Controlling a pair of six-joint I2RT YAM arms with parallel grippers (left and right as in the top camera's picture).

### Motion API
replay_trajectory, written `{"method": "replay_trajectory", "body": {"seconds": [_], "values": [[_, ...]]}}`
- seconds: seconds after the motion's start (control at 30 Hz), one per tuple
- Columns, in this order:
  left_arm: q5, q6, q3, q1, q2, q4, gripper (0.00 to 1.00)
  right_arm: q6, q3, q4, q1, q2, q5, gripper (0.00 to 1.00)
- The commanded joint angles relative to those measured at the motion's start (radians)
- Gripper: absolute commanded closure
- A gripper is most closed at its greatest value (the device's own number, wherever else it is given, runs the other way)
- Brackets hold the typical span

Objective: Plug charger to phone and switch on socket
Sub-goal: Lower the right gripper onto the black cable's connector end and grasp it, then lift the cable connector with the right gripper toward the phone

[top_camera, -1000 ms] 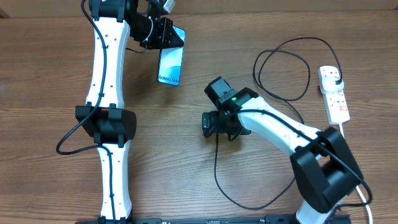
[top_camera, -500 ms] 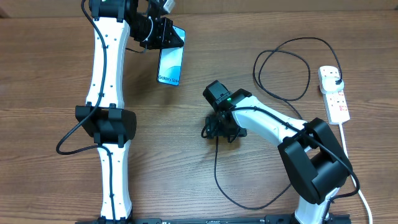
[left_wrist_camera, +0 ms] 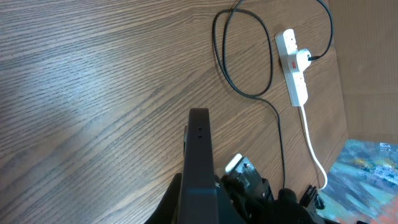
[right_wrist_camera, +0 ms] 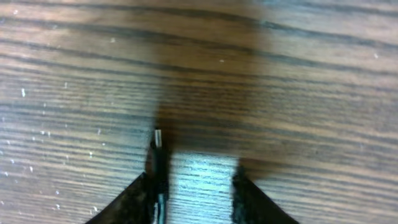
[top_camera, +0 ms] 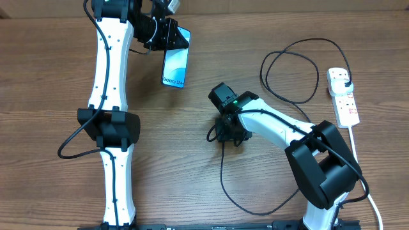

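Looking down from overhead, the left jaws pinch the top end of the phone (top_camera: 176, 69) at the upper left of the worktop (top_camera: 51, 76). The right jaws sit low over the charger (top_camera: 222, 169), whose cable runs to the socket (top_camera: 345, 102) at far right.

Left wrist view: the phone is edge-on between the jaws.

Right wrist view: the jaws are spread, with the connector tip (right_wrist_camera: 157, 138) against one finger.

The right gripper (right_wrist_camera: 194, 177) hangs very close over the wooden table (right_wrist_camera: 280, 74), its two dark fingers (right_wrist_camera: 127, 202) apart. The charger (right_wrist_camera: 159, 171) lies against the inner side of one finger (its metal tip slightly blurred), pointing forward.
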Motion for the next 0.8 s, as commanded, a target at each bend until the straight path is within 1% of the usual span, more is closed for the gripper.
{"method": "replay_trajectory", "body": {"seconds": [0.0,0.13,0.23,0.3,0.37,0.5,0.67,0.77], "values": [[0.037,-0.013,0.017,0.0,-0.006,0.005,0.96,-0.002,0.013,0.004,0.0,0.01,0.0,0.64],[0.037,-0.013,0.017,0.0,-0.006,0.005,0.96,-0.002,0.013,0.007,0.0,0.01,0.0,0.73],[0.037,-0.013,0.017,0.0,-0.006,0.005,0.96,-0.002,0.013,0.011,0.0,0.01,-0.004,0.78],[0.037,-0.013,0.017,0.0,-0.006,0.005,0.96,-0.002,0.013,0.012,0.0,0.01,-0.005,0.84],[0.037,-0.013,0.017,0.0,-0.006,0.005,0.96,0.0,0.013,0.012,0.0,0.01,-0.005,0.87],[0.037,-0.013,0.017,0.0,-0.006,0.005,0.96,0.002,0.013,0.015,0.0,0.01,-0.005,0.89],[0.037,-0.013,0.017,0.0,-0.006,0.004,0.96,0.002,0.013,0.016,0.0,0.01,-0.008,0.96],[0.037,-0.013,0.017,0.0,-0.006,0.004,0.96,0.002,0.013,0.018,0.0,0.01,-0.008,0.96]]}}
